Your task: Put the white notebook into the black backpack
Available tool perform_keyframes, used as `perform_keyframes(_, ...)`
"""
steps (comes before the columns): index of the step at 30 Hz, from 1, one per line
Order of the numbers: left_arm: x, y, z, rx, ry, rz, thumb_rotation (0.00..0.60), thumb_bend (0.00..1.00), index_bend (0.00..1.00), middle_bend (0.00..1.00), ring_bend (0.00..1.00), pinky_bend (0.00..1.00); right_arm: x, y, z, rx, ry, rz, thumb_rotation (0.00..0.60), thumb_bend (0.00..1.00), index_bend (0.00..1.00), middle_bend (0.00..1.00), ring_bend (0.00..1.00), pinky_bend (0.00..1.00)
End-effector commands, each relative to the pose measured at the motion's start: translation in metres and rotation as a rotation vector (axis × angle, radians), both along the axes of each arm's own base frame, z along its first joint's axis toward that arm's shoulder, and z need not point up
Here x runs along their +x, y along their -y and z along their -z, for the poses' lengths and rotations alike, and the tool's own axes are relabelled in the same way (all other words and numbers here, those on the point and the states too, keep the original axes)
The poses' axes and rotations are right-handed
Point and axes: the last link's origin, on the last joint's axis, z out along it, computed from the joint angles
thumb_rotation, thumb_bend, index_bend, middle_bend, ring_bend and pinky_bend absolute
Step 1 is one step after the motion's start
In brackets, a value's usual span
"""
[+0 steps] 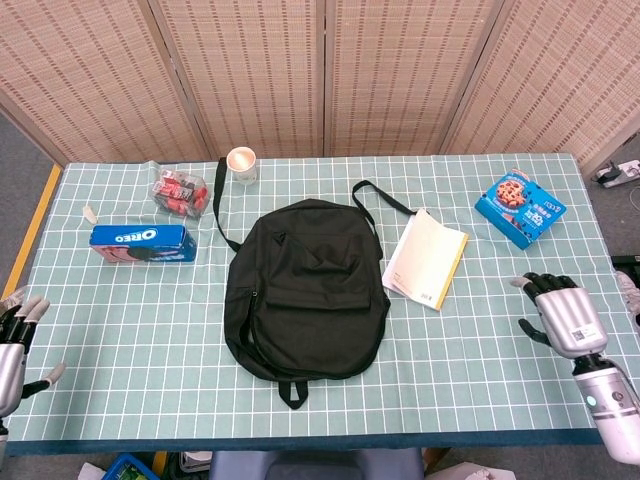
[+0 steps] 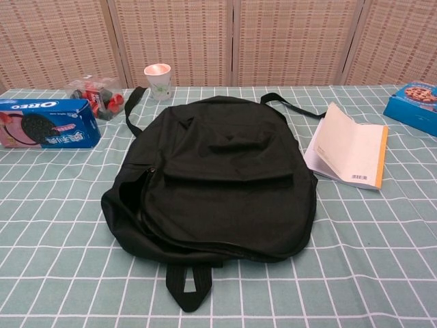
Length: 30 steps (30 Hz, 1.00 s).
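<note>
Backpack [image 1: 304, 290], black, lies flat mid-table w/ straps toward the far edge; white notebook [image 1: 425, 258] sits just beside it on the right, touching its strap. Right hand [image 1: 558, 313] hovers near the table's right edge, fingers apart, empty. Left hand [image 1: 12, 340] at the left edge, fingers spread, holding nothing. Oreo box [image 1: 142, 243] far left.

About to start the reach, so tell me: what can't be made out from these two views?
- Left robot hand: head view, cut off by the left edge; chest view shows neither hand.
- Black backpack: main opening not clearly seen in either view; dark folds hide the zipper's state.
- White notebook: barcode print too small to read.
- Blue cookie box: chest view, cropped by the right edge.
</note>
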Motion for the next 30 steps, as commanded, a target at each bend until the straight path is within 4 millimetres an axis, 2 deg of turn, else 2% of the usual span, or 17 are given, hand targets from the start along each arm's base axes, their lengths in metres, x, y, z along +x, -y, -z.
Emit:
perform_keyframes(1,-0.001,0.001,0.000,0.003,0.003,-0.003,0.600,0.16,0.13,0.11,0.10,0.14,0.001,0.024,0.018,0.023,-0.017,-0.039,0.600,0.16,0.28,0.33,0.30,0.34)
perform_keyframes(11,-0.005,0.005,-0.002,0.018,0.011,-0.021,0.600,0.16,0.13,0.11,0.10,0.14,-0.010,0.070,0.058,0.062,-0.072,-0.075,0.600,0.09,0.32,0.36,0.32,0.37)
perform_keyframes(17,-0.007,0.006,0.002,0.010,0.016,-0.034,0.600,0.16,0.13,0.11,0.10,0.14,-0.016,0.097,0.080,0.080,-0.088,-0.062,0.600,0.09,0.32,0.36,0.32,0.37)
perform_keyframes(30,-0.009,0.007,0.005,-0.001,0.010,-0.055,0.600,0.16,0.13,0.11,0.10,0.14,-0.005,0.134,0.125,0.137,-0.119,-0.095,0.600,0.09,0.34,0.36,0.32,0.37)
